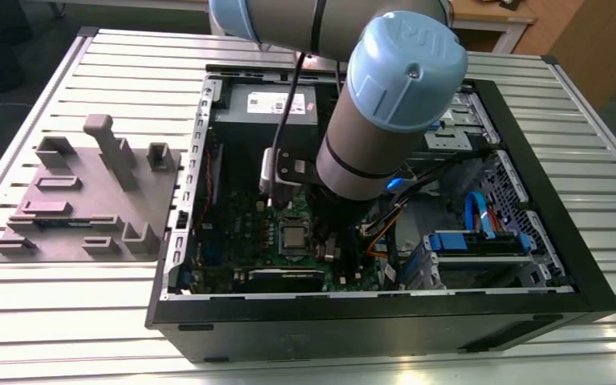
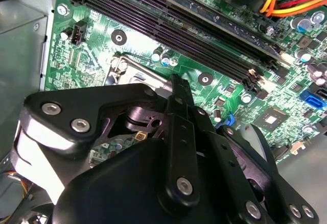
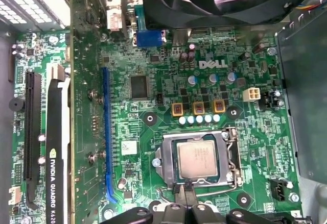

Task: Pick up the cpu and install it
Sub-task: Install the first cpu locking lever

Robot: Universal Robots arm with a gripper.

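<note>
Inside the open computer case point(image 1: 522, 160), the cpu point(image 3: 198, 160) is sitting flat in its socket point(image 3: 232, 157) on the green motherboard point(image 3: 153, 132). The tool point(image 3: 186, 196) is hovering just beside the cpu's edge, fingertips pinched together, gripping nothing.

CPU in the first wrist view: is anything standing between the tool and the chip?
Nothing visible does. The cpu lies flat in the socket frame on the green motherboard, its metal top uncovered. The tool sits right at the chip's near edge, with no cable or card crossing between them.
</note>
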